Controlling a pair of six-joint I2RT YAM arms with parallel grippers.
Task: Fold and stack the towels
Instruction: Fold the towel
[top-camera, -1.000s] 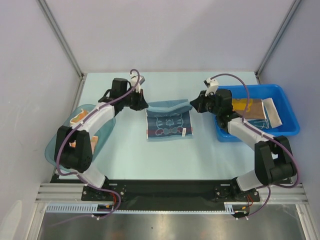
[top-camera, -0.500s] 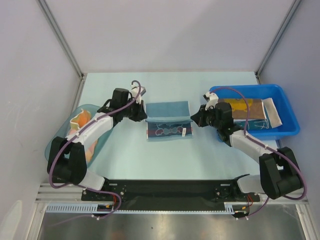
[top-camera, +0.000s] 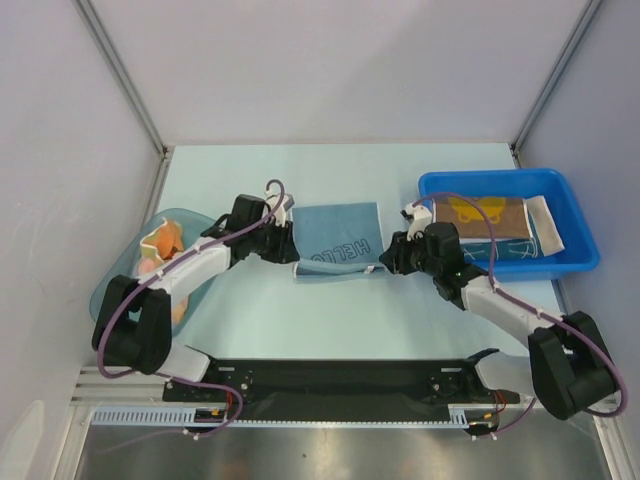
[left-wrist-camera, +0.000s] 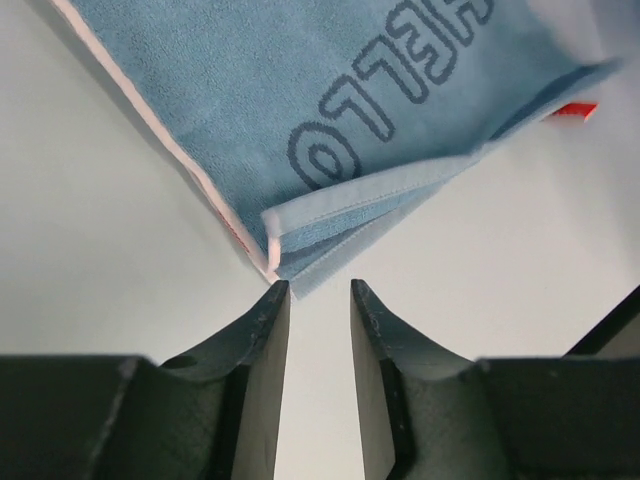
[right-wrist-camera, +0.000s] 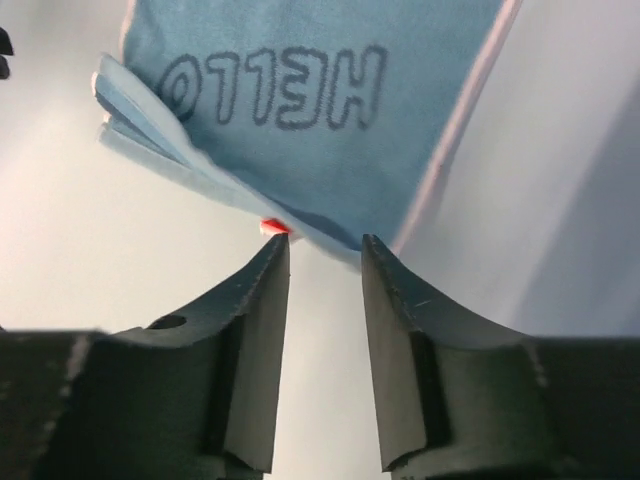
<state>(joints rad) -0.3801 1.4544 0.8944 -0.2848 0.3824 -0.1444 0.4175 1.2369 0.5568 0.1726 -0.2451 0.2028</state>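
Folded towel (top-camera: 338, 235) lies at the middle of the table (top-camera: 300, 320). The left gripper (left-wrist-camera: 318, 288) and right gripper (right-wrist-camera: 325, 242) are at its near corners, jaws slightly apart and empty. Both should back straight off so the fold is not dragged open.

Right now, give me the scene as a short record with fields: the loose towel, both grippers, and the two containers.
loose towel: teal-blue HELLO towel, folded, mid-scene, top layer's near edge still raised
left gripper: open, empty, tips just short of the towel's near left corner
right gripper: open, empty, tips just short of its near right corner
blue bin: right side, holds towels, brown towel among them
teal tub: left side, orange towel inside
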